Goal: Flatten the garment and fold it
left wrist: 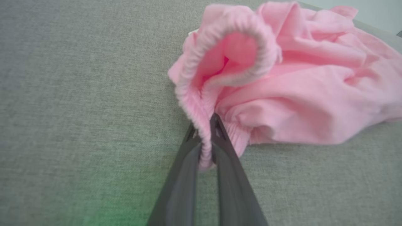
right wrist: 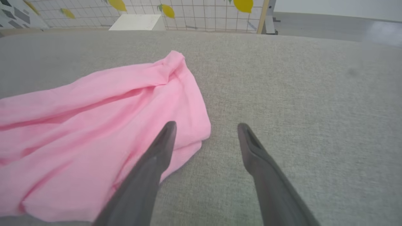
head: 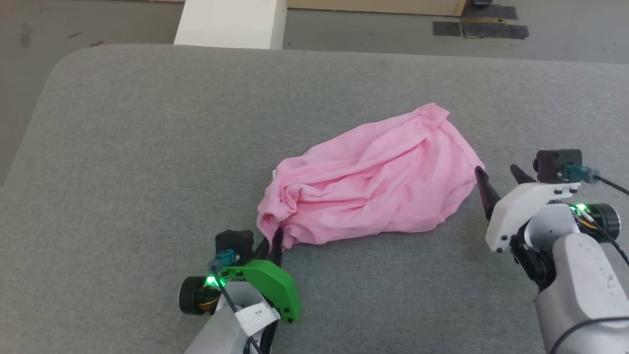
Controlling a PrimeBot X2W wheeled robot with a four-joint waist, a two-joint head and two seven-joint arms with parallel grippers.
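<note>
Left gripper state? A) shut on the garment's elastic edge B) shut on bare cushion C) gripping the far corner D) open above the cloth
A: the left gripper is pinched on the gathered elastic edge of the garment; the right gripper stands open.

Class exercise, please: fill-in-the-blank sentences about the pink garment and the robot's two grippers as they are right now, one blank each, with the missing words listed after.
1. The left gripper is ____ on the gathered edge of the garment.
2. The right gripper stands ____ beside the cloth, holding nothing.
3. The colour of the garment is ____.
4. The garment lies crumpled on a ____ fabric surface.

Missing words: shut; open; pink; grey.
</note>
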